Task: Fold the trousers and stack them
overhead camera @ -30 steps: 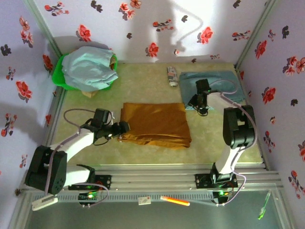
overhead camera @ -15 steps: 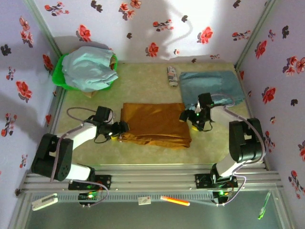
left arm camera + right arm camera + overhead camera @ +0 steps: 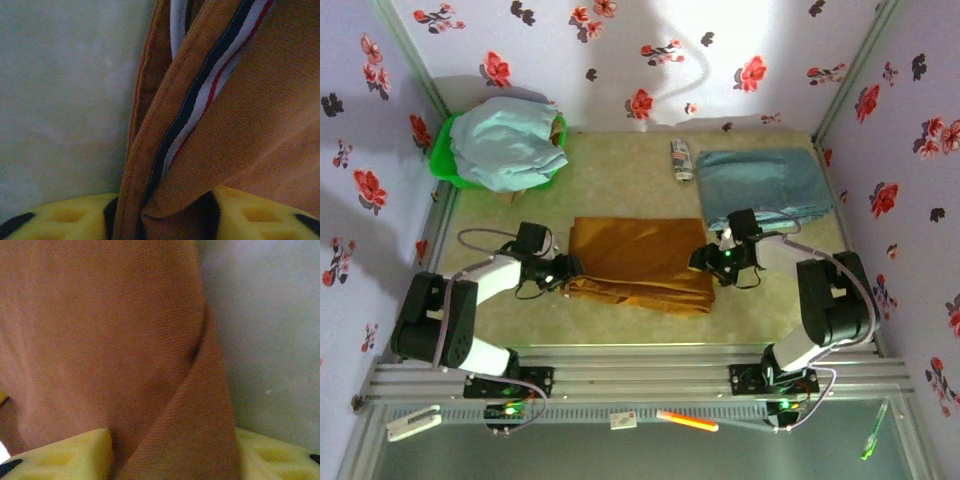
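– Left gripper [image 3: 570,270] first: what has it got?

– Nothing yet; it is open around the left edge of the trousers [image 3: 640,262]. Its wrist view shows a thick fold of the ochre cloth between the yellow fingers [image 3: 60,222], but they are still open, so it is not yet clamped on the trousers. A navy, white and red stripe [image 3: 200,95] runs along that fold.

– And the right gripper [image 3: 707,262]?

– Nothing yet either; it is open around the right edge. Its fingers [image 3: 65,452] are around a ridge of cloth that takes up all the space between them. It is not gripping the trousers yet either.

– Where do the trousers lie?

– They are folded into a rough rectangle in the middle of the table [image 3: 620,180], between the two grippers, with the long side running left to right. Layers show along the near edge.

– Lifted?

– From above they look flat on the table. At the edges I cannot tell.

– What is around them?

– Behind the right gripper lies a folded blue cloth [image 3: 765,180]. Left of that a small cylinder [image 3: 680,160] lies on the table, apart from the trousers. In the far left corner a green basket [image 3: 442,160] is heaped with pale blue clothes [image 3: 505,140]. Floral walls [image 3: 620,60] stand on three sides.

– And at the front?

– An orange pen [image 3: 687,420] lies by the rail [image 3: 640,375], near the arm bases.
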